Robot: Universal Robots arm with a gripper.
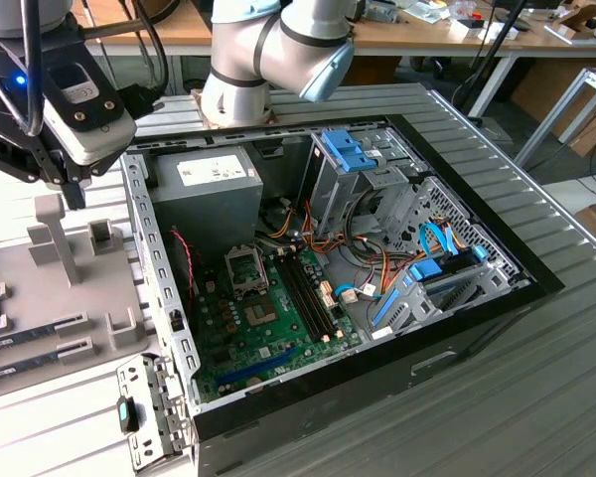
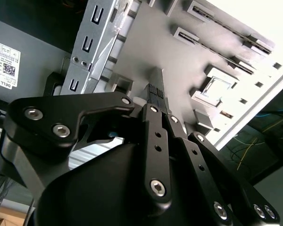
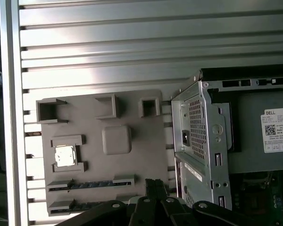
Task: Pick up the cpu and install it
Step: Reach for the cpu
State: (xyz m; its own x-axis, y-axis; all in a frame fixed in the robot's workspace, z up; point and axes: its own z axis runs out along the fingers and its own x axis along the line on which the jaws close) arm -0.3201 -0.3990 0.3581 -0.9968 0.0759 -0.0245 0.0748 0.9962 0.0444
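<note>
Gripper (image 3: 153,184): hangs over the grey fixture tray (image 3: 132,165), above the tray's side nearest the open computer case (image 3: 203,141). Points its black fingers (image 2: 153,94) down at the tray. Looks pressed together, tip against tip, though the linkage in the second wrist view hides much of the fingers. Pinches nothing and touches none of the parts below.

Cpu (image 3: 65,155): lies flat, silvery top up, in a square walled nest on the tray. Sits well apart from the fingertips, toward the tray's side away from the case. Has two memory strips (image 3: 89,184) just beside it, each in its own long slotted holder.

Case: rests on its side on the ribbed metal table (image 3: 132,47), open side up. Holds, in the exterior view, the grey power supply (image 1: 204,194) and the green motherboard (image 1: 268,328), with the metal-framed socket (image 1: 246,270) on the board near the supply.
</note>
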